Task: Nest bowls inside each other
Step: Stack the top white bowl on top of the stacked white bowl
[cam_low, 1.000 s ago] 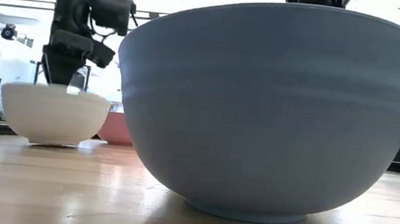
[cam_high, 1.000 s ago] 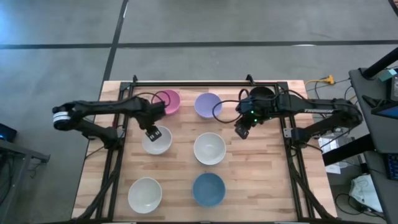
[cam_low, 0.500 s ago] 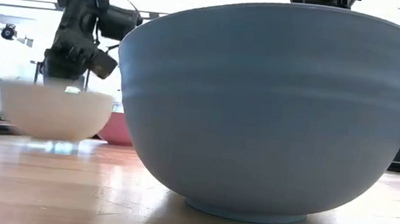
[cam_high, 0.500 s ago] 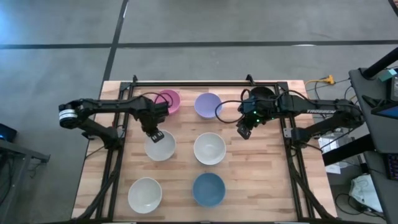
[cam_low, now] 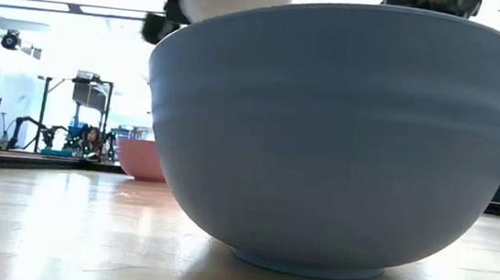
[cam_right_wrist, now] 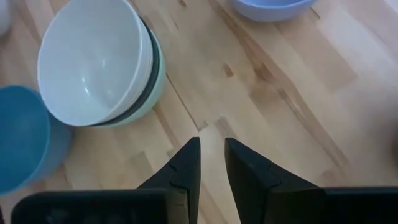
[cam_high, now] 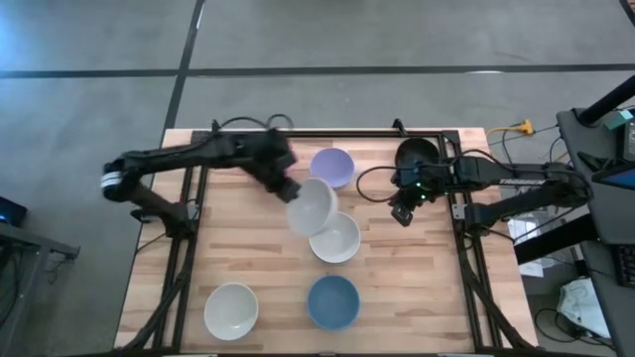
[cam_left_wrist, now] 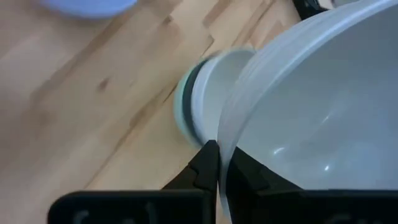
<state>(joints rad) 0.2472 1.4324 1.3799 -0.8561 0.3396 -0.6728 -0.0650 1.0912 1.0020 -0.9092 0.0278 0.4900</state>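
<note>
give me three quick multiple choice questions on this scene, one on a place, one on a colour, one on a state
1. Where is the white bowl that the left gripper holds?
A. over the table's middle
B. on the floor
C. inside the blue bowl

2. What colour is the bowl on the near edge beside the lone white bowl?
A. pink
B. blue
C. black

3. What is the right gripper doing?
A. gripping the lavender bowl
B. lifting the blue bowl
C. hanging open, holding nothing

Answers: 1 A, the high view shows it tilted by the middle stack. 2 B, it is plainly blue. 3 C, the right wrist view shows bare wood between its fingers.
</note>
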